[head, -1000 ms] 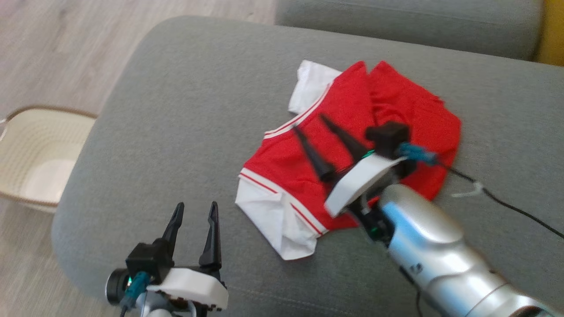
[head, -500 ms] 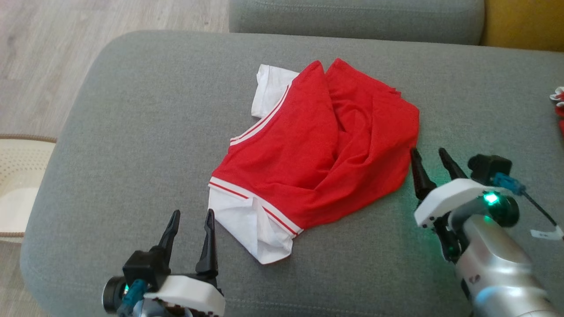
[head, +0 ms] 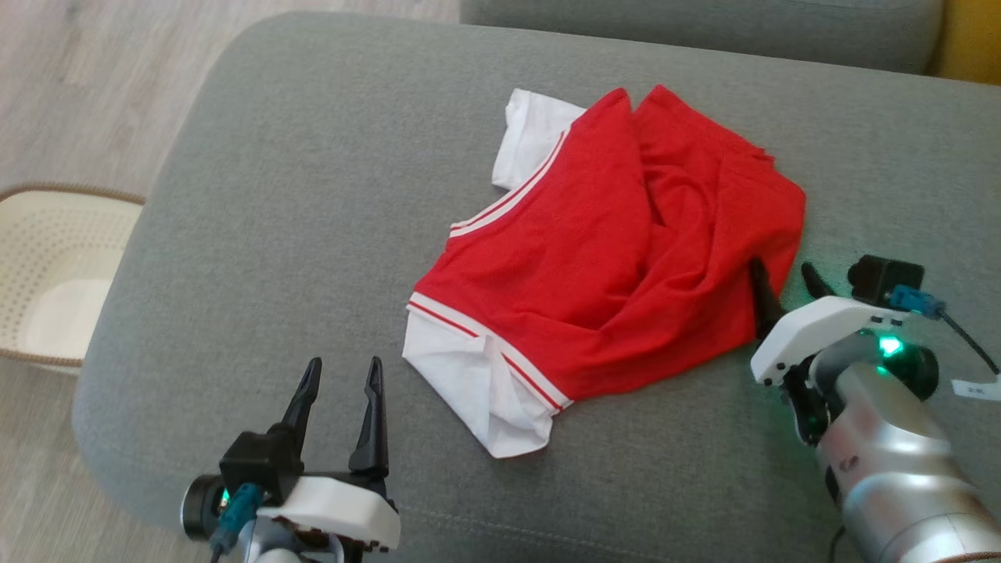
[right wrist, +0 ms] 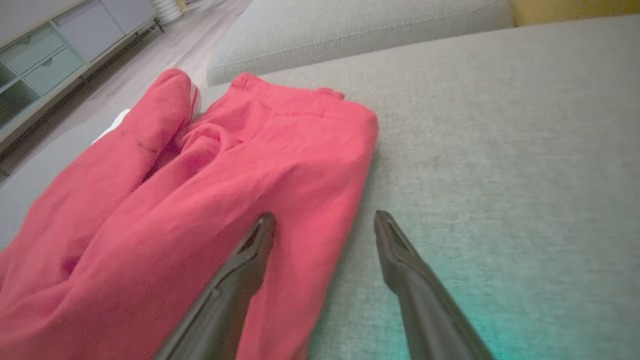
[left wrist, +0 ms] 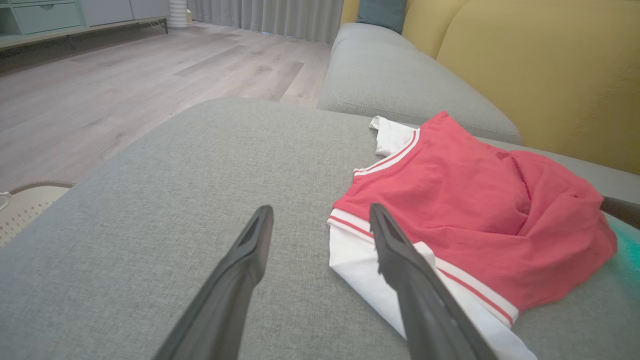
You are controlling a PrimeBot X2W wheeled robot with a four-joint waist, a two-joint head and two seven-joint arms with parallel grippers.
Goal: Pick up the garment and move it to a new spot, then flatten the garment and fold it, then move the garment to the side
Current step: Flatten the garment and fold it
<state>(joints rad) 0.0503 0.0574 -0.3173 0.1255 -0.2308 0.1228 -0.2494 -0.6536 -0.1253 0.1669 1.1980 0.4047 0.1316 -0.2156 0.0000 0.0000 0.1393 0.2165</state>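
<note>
From my head, the red shirt with white striped sleeves lies crumpled on the grey sofa seat, right of its middle. My left pincer hovers over the near edge, left of the shirt, spread wide and empty. My right pincer sits at the shirt's right edge, also spread wide, gripping nothing. A white tag on its cable has writing too small to read. A cream basket stands on the floor, far left.

From my left wrist, the near white sleeve lies just beside my right finger.

From my right wrist, one finger lies over the shirt's red edge and the other over bare seat. I cannot tell if it touches.
</note>
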